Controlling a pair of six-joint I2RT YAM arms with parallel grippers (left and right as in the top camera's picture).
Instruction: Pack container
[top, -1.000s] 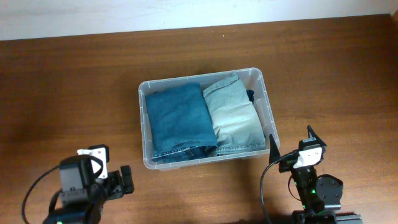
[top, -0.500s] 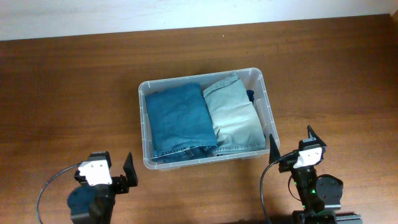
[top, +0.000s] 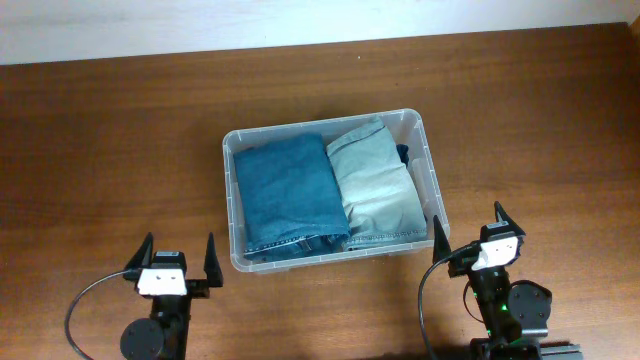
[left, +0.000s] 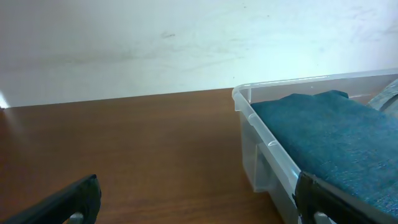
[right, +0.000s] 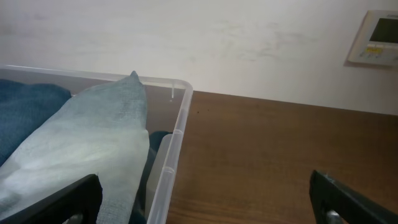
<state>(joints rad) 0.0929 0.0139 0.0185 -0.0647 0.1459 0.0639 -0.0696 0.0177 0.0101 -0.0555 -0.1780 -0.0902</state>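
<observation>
The clear plastic container sits mid-table. Inside lie folded dark blue jeans on the left and folded pale blue jeans on the right. My left gripper is open and empty at the front left, just short of the container's front left corner; the dark jeans show in its wrist view. My right gripper is open and empty at the front right, straddling the container's right wall. The pale jeans show in the right wrist view.
The brown wooden table runs to a white wall at the back. A white wall controller shows at upper right in the right wrist view. Cables trail from both grippers at the table's front edge.
My left arm has swung round from facing right to facing the back wall, its open fingers now pointing up beside the container's front left corner. The right arm has not moved.
</observation>
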